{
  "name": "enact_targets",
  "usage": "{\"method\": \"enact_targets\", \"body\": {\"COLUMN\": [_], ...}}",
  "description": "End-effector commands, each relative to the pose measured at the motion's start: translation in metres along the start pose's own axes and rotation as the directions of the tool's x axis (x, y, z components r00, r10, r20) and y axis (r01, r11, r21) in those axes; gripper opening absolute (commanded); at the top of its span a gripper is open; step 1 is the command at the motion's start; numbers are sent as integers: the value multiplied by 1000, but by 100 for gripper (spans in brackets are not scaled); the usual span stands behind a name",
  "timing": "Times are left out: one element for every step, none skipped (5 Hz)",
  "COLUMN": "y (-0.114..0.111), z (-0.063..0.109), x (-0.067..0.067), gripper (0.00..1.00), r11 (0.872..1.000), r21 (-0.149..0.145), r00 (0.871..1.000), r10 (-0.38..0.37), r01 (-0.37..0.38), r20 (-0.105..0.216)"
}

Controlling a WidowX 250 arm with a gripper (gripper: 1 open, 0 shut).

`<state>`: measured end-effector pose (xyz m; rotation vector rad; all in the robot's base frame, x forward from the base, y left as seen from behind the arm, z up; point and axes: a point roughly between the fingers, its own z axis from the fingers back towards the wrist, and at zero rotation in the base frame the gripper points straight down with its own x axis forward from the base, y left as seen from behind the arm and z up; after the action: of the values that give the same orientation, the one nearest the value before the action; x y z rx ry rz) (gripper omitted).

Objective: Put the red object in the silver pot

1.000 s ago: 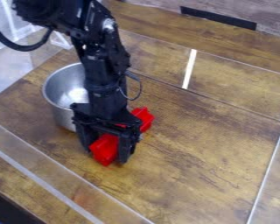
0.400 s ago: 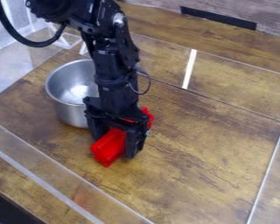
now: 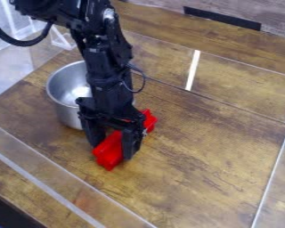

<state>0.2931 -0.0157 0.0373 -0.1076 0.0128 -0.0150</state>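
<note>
Nearest the camera, the red bar lies on the worktop right under the pincer, its middle blocked from view, just the two ends poking out. The pincer's spread pretty wide over it, tips pointing down, but I can't tell if they touch. The dark arm drops in from above, top cut off by the frame. Behind the pincer, the silver pot is partly hidden by it.

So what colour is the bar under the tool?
The bar is bright red; the camera view shows it best.
</note>
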Motion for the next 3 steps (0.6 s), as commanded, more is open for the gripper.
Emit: {"method": "enact_targets", "body": {"y": [2, 4, 7], "z": [19, 34, 61], "x": [8, 10, 14], "gripper": [0, 0, 0], "r11": [999, 999, 999], "r21": [0, 2, 0], "r00": [998, 998, 996], "r10": [-35, -42, -37], "r01": [35, 42, 38], "r20": [48, 46, 76]}}
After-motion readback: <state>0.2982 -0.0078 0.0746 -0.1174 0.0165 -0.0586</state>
